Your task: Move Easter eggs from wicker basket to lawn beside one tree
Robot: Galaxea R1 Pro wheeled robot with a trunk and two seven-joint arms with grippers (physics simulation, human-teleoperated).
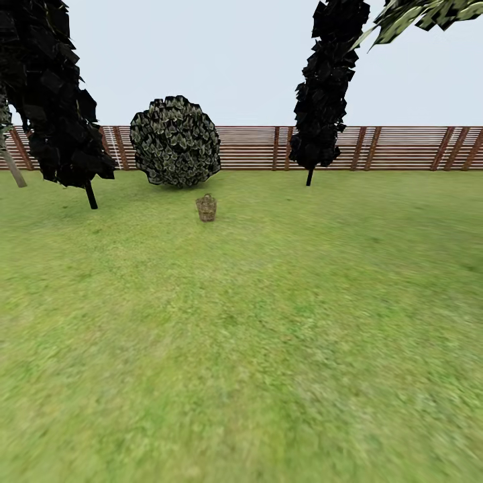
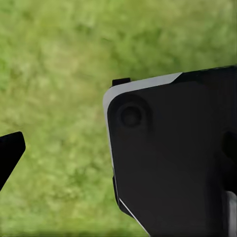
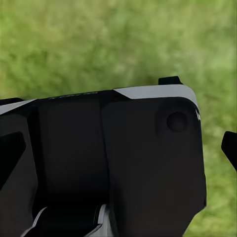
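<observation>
The wicker basket point(image 1: 206, 207) stands small and far off on the lawn point(image 1: 268, 322), just in front of a round bush. At this distance the Easter eggs cannot be made out. A pale leafy crown point(image 1: 429, 17) of a tree hangs in at the top right, with its trunk out of view. In the left wrist view my left gripper point(image 2: 118, 148) hangs over grass, one dark fingertip point(image 2: 11, 152) at the picture's edge. My right gripper point(image 3: 118, 148) looks the same, with a fingertip point(image 3: 230, 147) at the far edge. Both hold nothing.
A round mottled bush point(image 1: 175, 141) sits behind the basket. Dark cone-shaped trees stand at the left point(image 1: 54, 100) and right of centre point(image 1: 329, 87). A brown slat fence point(image 1: 389, 147) closes the back. A black part of my own body point(image 2: 173, 158) shows in both wrist views.
</observation>
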